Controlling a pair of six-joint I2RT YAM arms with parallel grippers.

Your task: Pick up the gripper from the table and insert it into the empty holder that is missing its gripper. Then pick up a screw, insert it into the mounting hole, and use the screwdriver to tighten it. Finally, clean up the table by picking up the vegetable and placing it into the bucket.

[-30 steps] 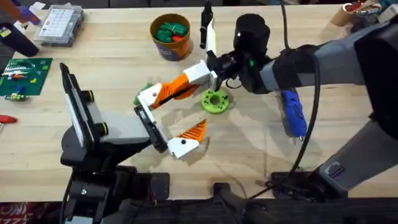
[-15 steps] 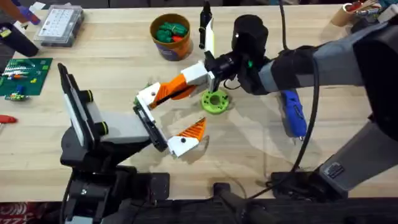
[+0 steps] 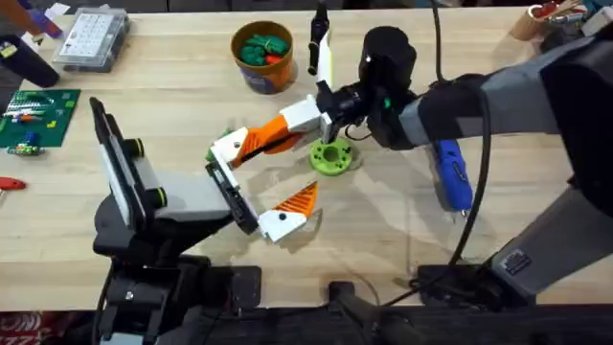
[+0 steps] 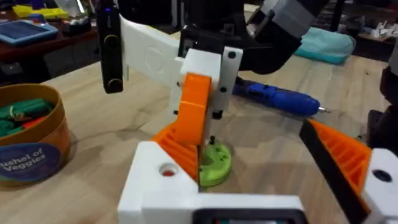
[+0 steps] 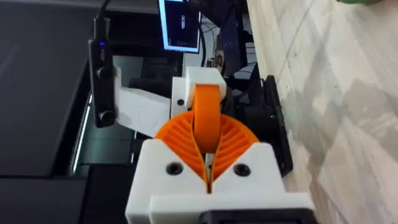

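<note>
Plank tabletop, light wood: the table (image 3: 182, 86) carries everything we see from overhead. Near its far edge sits the bucket (image 3: 261, 56) with green pieces inside; a clear parts box (image 3: 91, 38) lies at the far left corner and a green circuit board (image 3: 34, 117) at the left edge. The screwdriver (image 3: 450, 174) lies toward the right side, near a green round disc (image 3: 331, 155) at mid-table. The right gripper (image 3: 308, 117) is clamped on the gripper (image 3: 273, 132), whose other end meets the holder (image 3: 228, 146) on the left gripper (image 3: 257, 187); that pincer's fingers stand apart, one ribbed and orange.

From the left wrist we see the gripper (image 4: 191, 118) standing tilted from the holder (image 4: 163, 174), whose mounting hole (image 4: 167, 169) shows reddish. The green disc (image 4: 214, 163) lies just behind, the screwdriver (image 4: 280, 99) farther back, the bucket (image 4: 31, 140) to one side. Cluttered benches fill the room beyond.

From the right wrist, the ribbed pads (image 5: 233, 140) close on the gripper (image 5: 206, 121); a lit monitor (image 5: 181, 25) glows past the bench edge.
</note>
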